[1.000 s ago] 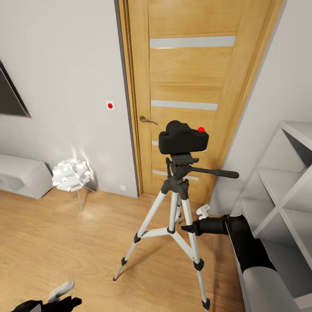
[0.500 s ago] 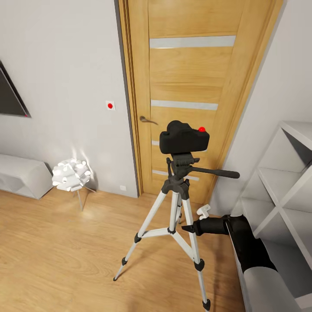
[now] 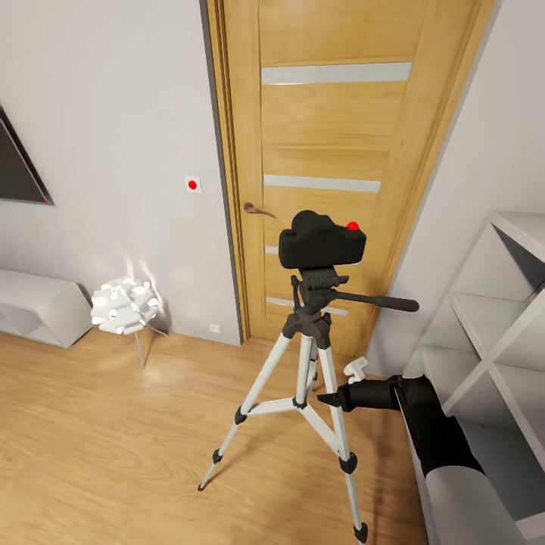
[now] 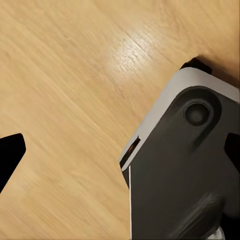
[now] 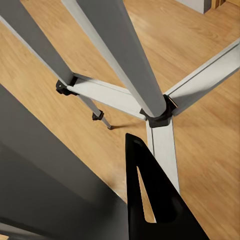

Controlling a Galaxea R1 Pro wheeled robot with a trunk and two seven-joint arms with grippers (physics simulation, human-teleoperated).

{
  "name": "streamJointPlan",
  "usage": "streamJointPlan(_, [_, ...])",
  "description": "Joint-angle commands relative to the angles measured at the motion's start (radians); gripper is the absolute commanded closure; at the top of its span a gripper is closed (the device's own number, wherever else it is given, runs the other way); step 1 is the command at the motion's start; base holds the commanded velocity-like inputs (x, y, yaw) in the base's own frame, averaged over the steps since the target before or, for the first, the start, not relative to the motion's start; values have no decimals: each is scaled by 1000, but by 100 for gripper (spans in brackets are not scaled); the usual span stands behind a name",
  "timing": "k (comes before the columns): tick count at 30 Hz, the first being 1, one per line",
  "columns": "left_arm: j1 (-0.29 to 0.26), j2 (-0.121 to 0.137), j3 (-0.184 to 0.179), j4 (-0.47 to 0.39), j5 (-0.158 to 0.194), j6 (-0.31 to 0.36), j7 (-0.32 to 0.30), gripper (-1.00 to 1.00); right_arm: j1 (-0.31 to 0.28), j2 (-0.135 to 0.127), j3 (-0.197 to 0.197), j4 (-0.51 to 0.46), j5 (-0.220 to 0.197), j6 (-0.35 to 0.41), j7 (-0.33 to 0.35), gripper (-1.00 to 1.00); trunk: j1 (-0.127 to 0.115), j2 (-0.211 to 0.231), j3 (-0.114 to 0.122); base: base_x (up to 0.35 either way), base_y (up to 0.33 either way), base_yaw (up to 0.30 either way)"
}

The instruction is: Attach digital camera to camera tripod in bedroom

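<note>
**Camera sits on the tripod head by the door**

Camera [image 3: 322, 240], black with a red dot on its top right, rests on the black head of the tripod [image 3: 310, 363]. The tripod stands on the wood floor [image 3: 113, 439] with its three pale legs spread, right in front of the oak door [image 3: 333, 166]. Its pan bar [image 3: 375, 301] sticks out to the right, level.

The right gripper [image 3: 344, 386] hangs low, just right of the tripod's legs and well below the camera, touching neither. One pale finger [image 3: 354, 369] and a dark pointed one show in the head view, a little apart, but whether the claw is spread or pressed together I cannot tell. In the right wrist view one dark finger [image 5: 150, 200] points at the tripod's leg brace [image 5: 159, 112], near it.

The left wrist view looks down on the floor [image 4: 65, 75] and the robot's grey base [image 4: 185, 165]; dark fingertips show at both side edges, wide apart, so that claw is open.

A white lamp [image 3: 123, 304] stands far left by the wall, and white shelves [image 3: 492, 318] stand at the right.
</note>
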Motion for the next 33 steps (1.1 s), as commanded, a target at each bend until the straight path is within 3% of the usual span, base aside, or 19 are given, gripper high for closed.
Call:
streamJointPlan(1, [3,-2,-9,-1,9,-5,3,-100,-1,0,-2,-1,27,-4,6,100,1,-2,-2,0,0,0])
streamJointPlan(3, [10,-6,-9,0,10,-11,3,-100,-1,0,-2,-1,27,-4,6,100,1,-2,-2,0,0,0])
streamJointPlan(4, [13,-8,-9,0,11,-14,3,-100,-1,0,-2,-1,27,-4,6,-100,1,-2,-2,0,0,0])
streamJointPlan(14, [22,-26,-8,1,13,-23,4,-100,-1,2,-6,-1,27,-7,-3,-100,1,-2,-2,0,0,0])
streamJointPlan(33, [22,-28,-8,1,13,-23,5,-100,-1,-4,-19,-4,29,-8,-28,-100,1,-2,-2,0,0,0])
